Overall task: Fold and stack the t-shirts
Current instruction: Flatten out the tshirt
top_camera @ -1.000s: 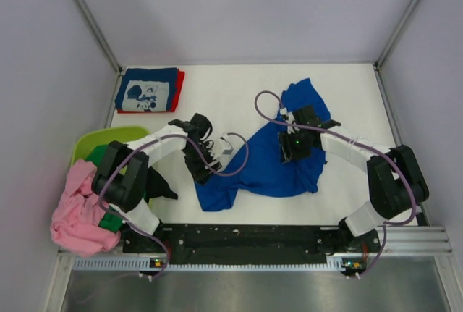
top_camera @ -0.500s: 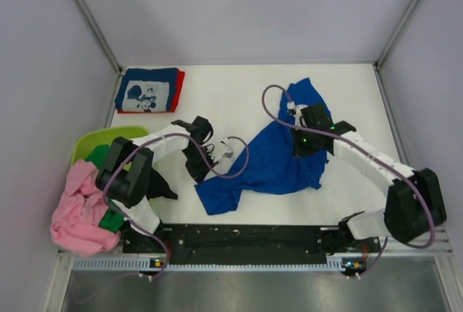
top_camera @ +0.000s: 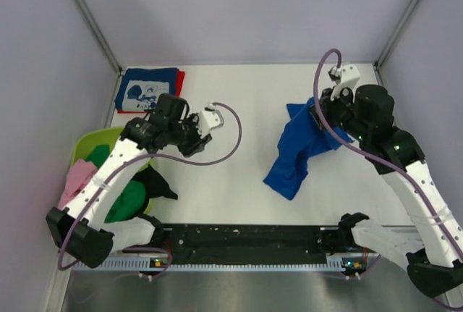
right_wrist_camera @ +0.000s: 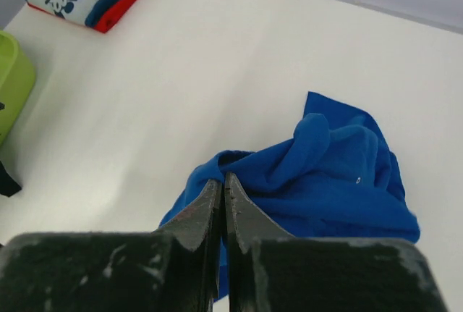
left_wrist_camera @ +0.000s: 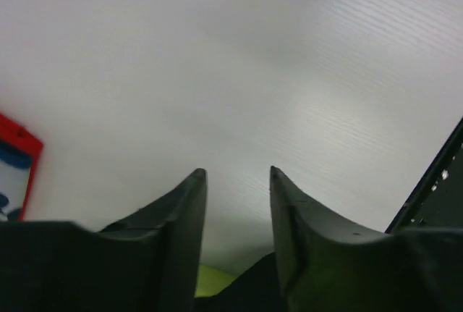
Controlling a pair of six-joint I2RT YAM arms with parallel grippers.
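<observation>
The royal blue t-shirt point(top_camera: 298, 149) hangs bunched from my right gripper point(top_camera: 319, 111), which is raised over the right side of the table; the shirt's lower end trails on the table. In the right wrist view the jaws point(right_wrist_camera: 223, 179) are shut on a fold of the blue shirt point(right_wrist_camera: 340, 174). My left gripper point(top_camera: 194, 132) is raised over the left-centre of the table, open and empty; the left wrist view point(left_wrist_camera: 239, 173) shows only bare table between the fingers. A folded navy t-shirt with white cartoon print point(top_camera: 148, 89) lies on a folded red one point(top_camera: 180, 80) at the back left.
The lime-green tub point(top_camera: 94, 143) stands at the left edge, with a pink t-shirt point(top_camera: 76, 180) over its edge and a green t-shirt point(top_camera: 126, 197) in it. A dark cloth point(top_camera: 158, 185) lies by the left arm's base. The enclosure walls bound the table.
My right gripper has lifted the blue shirt up and to the right, so it now hangs bunched. My left gripper has left the shirt and risen.
</observation>
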